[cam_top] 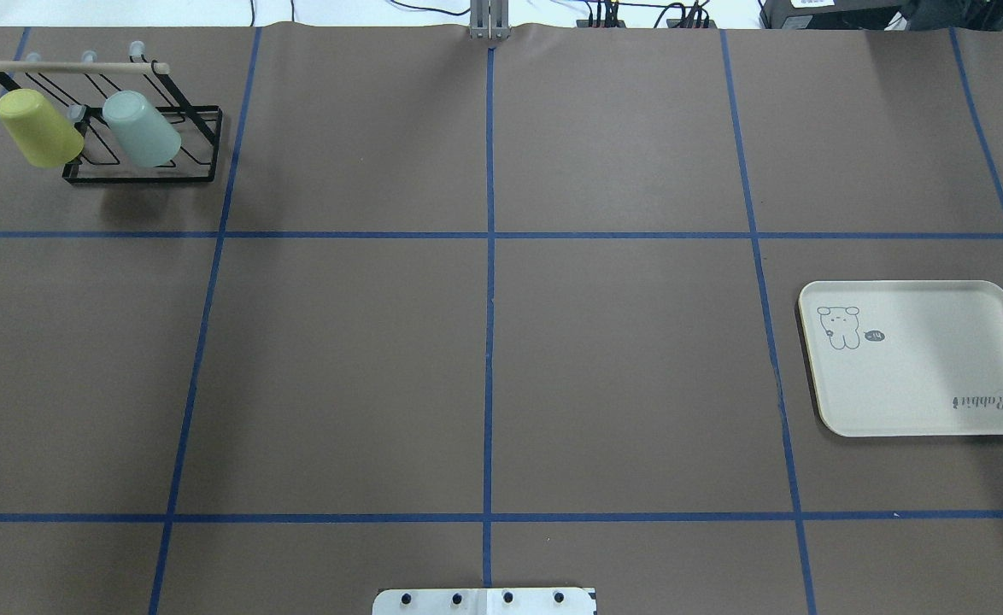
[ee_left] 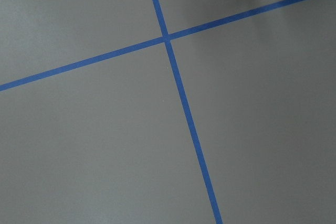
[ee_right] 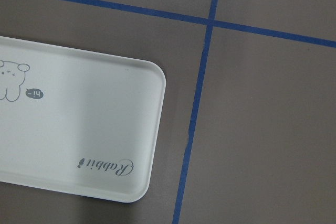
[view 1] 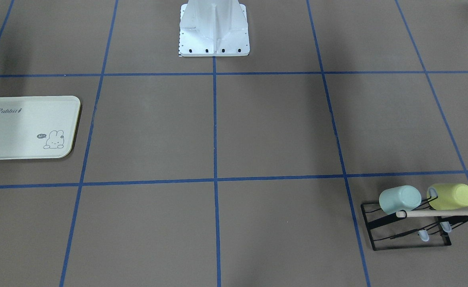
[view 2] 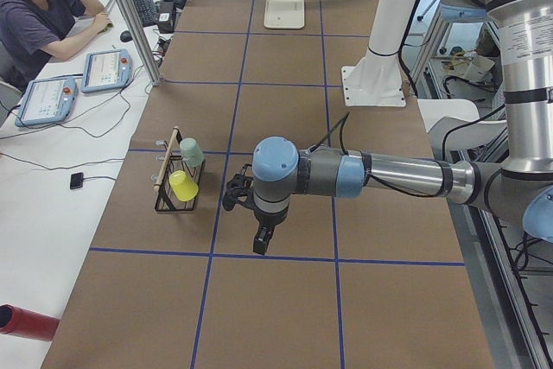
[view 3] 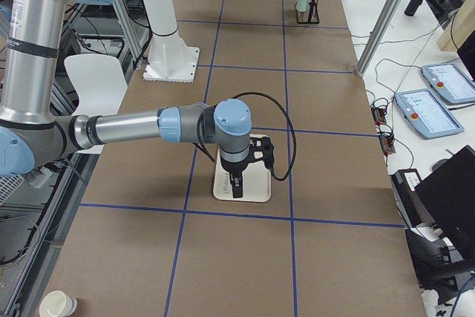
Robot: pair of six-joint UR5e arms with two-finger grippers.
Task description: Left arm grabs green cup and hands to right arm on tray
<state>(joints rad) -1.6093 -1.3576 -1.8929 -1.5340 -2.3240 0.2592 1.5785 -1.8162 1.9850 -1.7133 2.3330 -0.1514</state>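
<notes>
Mint-green plastic marks the target: the green cup hangs slanted on a black wire cup rack, touching nothing but its prong. Its closed base is tipped up toward the rack's wooden rod and its mouth points down toward the rack's base frame. Its long axis runs obliquely, neither upright nor flat. A yellow cup sits just beside it on the same rack, on the side farther from the table's middle.

The left gripper shows only in the left side view. It points down at bare brown table on the robot's side of the rack, near it but apart. From that gripper the green cup lies outward, away from the robot's base. I cannot tell how far the jaws stand apart; nothing appears between them. The left wrist camera sees only crossed blue tape, no cup.

The right gripper shows only in the right side view, hanging above the tray, well apart from the rack at the table's other end. Its opening cannot be judged either. The left arm is clearly the nearer one to the cup.

Count: one green cup, one yellow cup, one rack, one tray, two grippers.
</notes>
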